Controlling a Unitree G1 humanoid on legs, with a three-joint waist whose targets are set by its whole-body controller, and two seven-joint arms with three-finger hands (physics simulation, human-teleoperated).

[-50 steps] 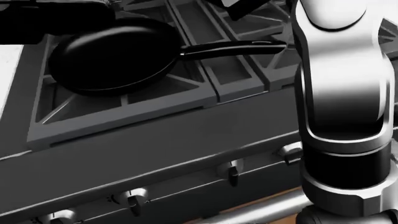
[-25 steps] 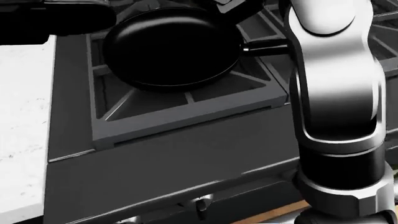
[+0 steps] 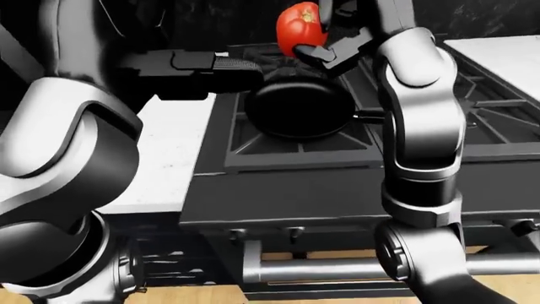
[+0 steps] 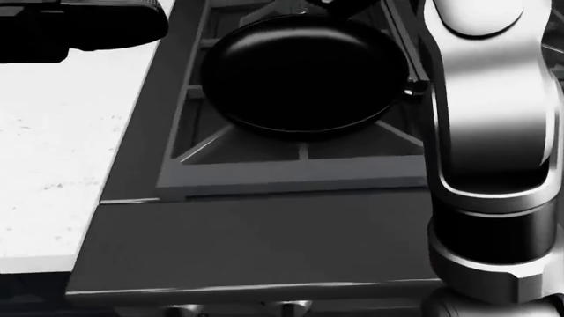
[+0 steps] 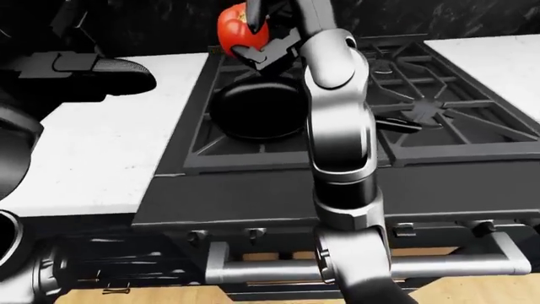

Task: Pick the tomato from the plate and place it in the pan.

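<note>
Left hand (image 3: 215, 63): I see it dark, at 10 o'clock of the pan; I can't tell its grip.
Pan (image 4: 299, 72): empty, on the stove (image 4: 264, 224) grate.
Tomato (image 3: 297, 28): clenched in my right hand (image 3: 325, 41), above the pan at 12 o'clock.

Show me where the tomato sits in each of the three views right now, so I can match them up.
Left-eye view: tomato at top centre, gripped in the right hand, above the pan.
Right-eye view: tomato at top, left of centre, same grip, above the pan.
Head view: not in the picture; only the pan fills the upper middle.
Shared landmark: the black pan on the stove grate.
</note>
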